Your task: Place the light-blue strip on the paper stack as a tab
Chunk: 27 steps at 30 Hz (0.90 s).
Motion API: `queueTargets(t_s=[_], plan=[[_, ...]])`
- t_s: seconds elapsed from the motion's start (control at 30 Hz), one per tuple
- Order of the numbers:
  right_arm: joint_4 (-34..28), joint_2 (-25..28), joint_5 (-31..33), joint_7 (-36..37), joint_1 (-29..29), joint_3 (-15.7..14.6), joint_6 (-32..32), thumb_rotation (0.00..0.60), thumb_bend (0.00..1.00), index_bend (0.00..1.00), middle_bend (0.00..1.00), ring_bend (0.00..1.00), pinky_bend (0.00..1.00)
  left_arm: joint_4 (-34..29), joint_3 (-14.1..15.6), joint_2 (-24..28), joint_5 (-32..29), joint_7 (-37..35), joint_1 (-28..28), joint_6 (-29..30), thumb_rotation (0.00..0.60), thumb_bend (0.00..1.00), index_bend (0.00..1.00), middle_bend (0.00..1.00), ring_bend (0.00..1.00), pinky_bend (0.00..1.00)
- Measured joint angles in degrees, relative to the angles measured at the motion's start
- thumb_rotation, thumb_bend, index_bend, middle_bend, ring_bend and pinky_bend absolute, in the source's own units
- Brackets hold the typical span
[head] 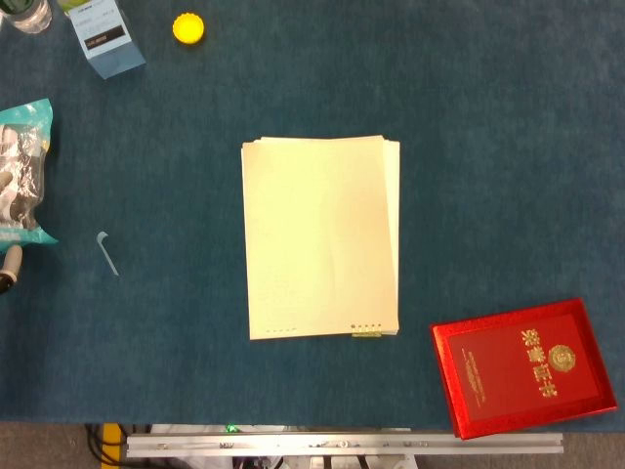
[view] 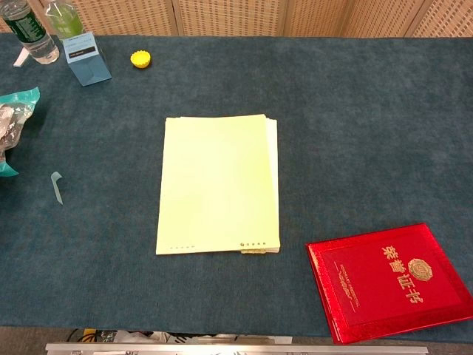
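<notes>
Light-blue strip point(head: 106, 252) lies flat on the blue counter point(head: 508, 156), well to the left of the paper stack point(head: 322, 237) and apart from it. Long axis runs roughly near-to-far, slightly tilted: the far end leans left and carries a small hooked or folded tip; the near end points toward the robot and a little right. Chest view agrees: strip point(view: 57, 186) with the wider folded end at the far side and a thin tail toward the near edge.

Paper stack: pale yellow sheets, portrait orientation, long axis near-to-far, centre of counter. Sheets slightly fanned on the right edge. A small tab-like piece point(head: 366, 334) pokes out at the near right corner.

Hands: neither hand can be identified in either view. A small rounded pale object at the left frame edge of the head view, just near of the packet, is too cropped to tell what it is. Hand state therefore not observable, and positions cannot be given relative to a hand.

Other items: teal snack packet point(head: 21, 176) at the left edge, left of the strip; red certificate folder point(head: 524, 366) at the near right; yellow bottle cap point(head: 188, 28), blue carton point(head: 104, 37), and bottles point(view: 29, 29) at the far left.
</notes>
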Motion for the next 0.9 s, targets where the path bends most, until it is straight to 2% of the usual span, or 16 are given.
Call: queueTargets(t_s=[0.2,0.3,0.4,0.43,0.5,0.67,0.77,0.9], plan=[[0.68,-0.11,-0.03,0.53,0.28,0.15,-0.42,0.6,0.38,0.37,0.42,0.34,0.33,-0.32,0.26,0.08,0.33,0.33,0.06,0.0,0.6,0.37,0.11,0.1,0.12,0.15],[0.62,-0.11,0.13,1.2,0.37,0.73,-0.03,0.6,0.38,0.37,0.42,0.35,0.36,-0.22,0.51,0.24,1.14,0.22,-0.16,-0.2,0.6,0.37,0.11,0.11,0.13,0.16],[0.18,-0.05,0.55,2.43,0.53,1.45,0.23,0.6,0.38,0.37,0.42,0.37,0.38,-0.37,0.81,0.88,1.96,-0.04,-0.65,-0.88,0.6,0.37,0.13,0.23,0.26,0.3],[-0.1,0.08,0.69,2.92,0.6,1.63,0.19,0.6,0.38,0.37,0.42,0.37,0.38,-0.52,0.93,1.2,2.26,-0.22,-0.89,-1.21,0.6,0.37,0.14,0.29,0.33,0.39],[-0.75,0.56,0.88,4.01,0.88,2.29,0.19,0.6,0.38,0.37,0.42,0.37,0.39,-0.64,1.14,1.58,2.7,-0.64,-1.27,-1.87,0.6,0.37,0.16,0.37,0.41,0.5],[-1.68,1.52,1.09,3.84,1.82,4.02,0.65,0.6,0.38,0.37,0.42,0.37,0.39,-0.34,1.87,2.8,4.14,-2.17,-3.21,-5.25,0.6,0.37,0.19,0.58,0.61,0.7],[-2.55,2.21,1.46,3.43,2.45,4.72,0.35,0.6,0.38,0.37,0.42,0.38,0.41,0.22,2.31,3.59,5.42,-3.81,-5.1,-7.96,0.6,0.37,0.22,0.7,0.71,0.79],[-3.28,2.72,2.04,2.85,3.09,5.2,-0.3,0.6,0.38,0.37,0.42,0.39,0.42,2.23,2.9,4.03,8.02,-6.52,-7.9,-10.89,0.6,0.37,0.27,0.78,0.78,0.86]])
